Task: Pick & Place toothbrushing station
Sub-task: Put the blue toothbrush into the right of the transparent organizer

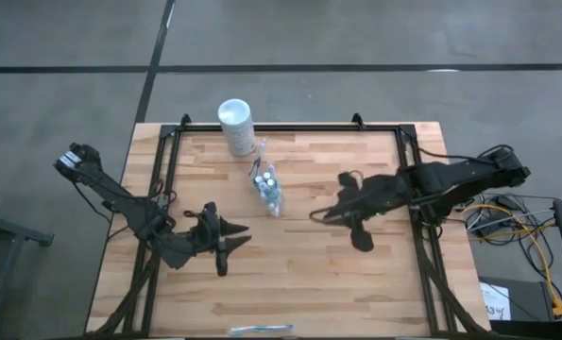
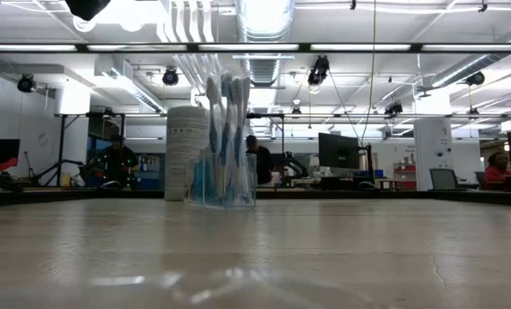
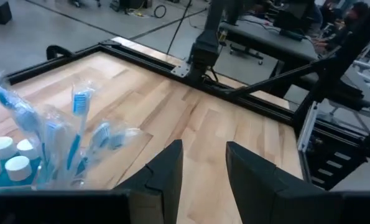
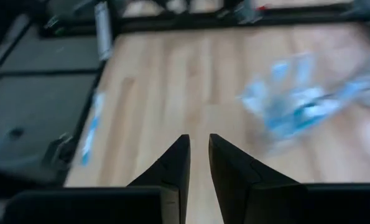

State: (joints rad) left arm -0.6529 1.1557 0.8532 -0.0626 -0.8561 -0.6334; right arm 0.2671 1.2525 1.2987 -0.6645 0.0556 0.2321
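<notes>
The toothbrushing station (image 1: pixel 266 188) is a small clear plastic holder with several blue-and-white toothbrushes and white-capped items in it. It stands on its base mid-table, in front of a white cylinder (image 1: pixel 234 126). In the low view the station (image 2: pixel 222 178) is upright. My left gripper (image 1: pixel 235 236) hovers open to its left and nearer side; in its wrist view the gripper (image 3: pixel 203 167) has the station (image 3: pixel 45 149) off to one side. My right gripper (image 1: pixel 318 215) hovers to the right of the station with a narrow gap between its fingers (image 4: pixel 198 154); the station (image 4: pixel 296 106) shows blurred ahead.
A single loose toothbrush (image 1: pixel 262 329) lies at the table's near edge and also shows in the right wrist view (image 4: pixel 91 130). A black frame rail (image 1: pixel 290 128) runs round the tabletop. Bare wood lies between the two grippers and the near edge.
</notes>
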